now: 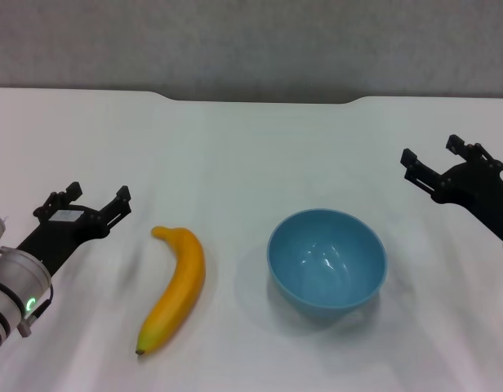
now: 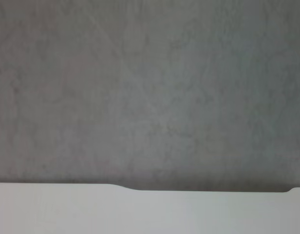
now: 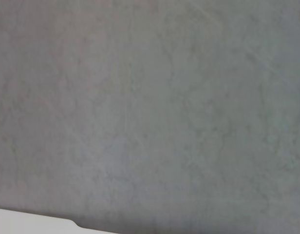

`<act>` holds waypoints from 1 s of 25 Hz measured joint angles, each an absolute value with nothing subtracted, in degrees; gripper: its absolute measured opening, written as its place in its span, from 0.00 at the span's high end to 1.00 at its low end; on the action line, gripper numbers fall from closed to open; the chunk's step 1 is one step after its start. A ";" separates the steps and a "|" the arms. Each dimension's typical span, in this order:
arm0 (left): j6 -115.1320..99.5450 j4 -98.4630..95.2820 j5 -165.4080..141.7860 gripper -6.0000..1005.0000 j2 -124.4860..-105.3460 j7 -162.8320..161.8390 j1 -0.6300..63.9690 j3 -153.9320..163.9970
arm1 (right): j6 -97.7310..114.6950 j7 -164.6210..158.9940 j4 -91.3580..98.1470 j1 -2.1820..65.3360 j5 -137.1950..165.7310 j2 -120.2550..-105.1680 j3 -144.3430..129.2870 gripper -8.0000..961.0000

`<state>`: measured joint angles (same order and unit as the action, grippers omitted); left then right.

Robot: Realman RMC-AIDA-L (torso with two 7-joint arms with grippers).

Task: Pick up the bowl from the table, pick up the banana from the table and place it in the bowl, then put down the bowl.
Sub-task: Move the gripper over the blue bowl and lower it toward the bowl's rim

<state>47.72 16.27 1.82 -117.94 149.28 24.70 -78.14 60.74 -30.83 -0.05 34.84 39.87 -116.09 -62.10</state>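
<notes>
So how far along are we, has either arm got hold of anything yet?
Nothing is done yet. The bowl sits empty on the table, and the banana lies beside it on the robot's left. The left gripper is open near the banana; the right gripper is open, beyond the bowl. Every step remains.

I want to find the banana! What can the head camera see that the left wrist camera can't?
Only the head view shows the banana, the blue bowl beside it, and both grippers, left gripper and right gripper, open and holding nothing. The left wrist view shows nothing extra. Both show the white table with its notched far edge, and the grey wall.
</notes>
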 joint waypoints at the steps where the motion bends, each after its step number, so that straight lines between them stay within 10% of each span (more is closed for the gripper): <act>1: 47.87 16.27 1.78 0.10 -117.95 149.30 24.70 -78.14 | 60.73 -30.83 -0.11 34.92 39.89 -116.09 -62.11 0.07; 25: 46.21 22.66 -4.00 0.10 -116.04 139.17 22.64 -77.62 | 59.14 -43.85 8.96 31.96 50.67 -115.20 -62.26 0.07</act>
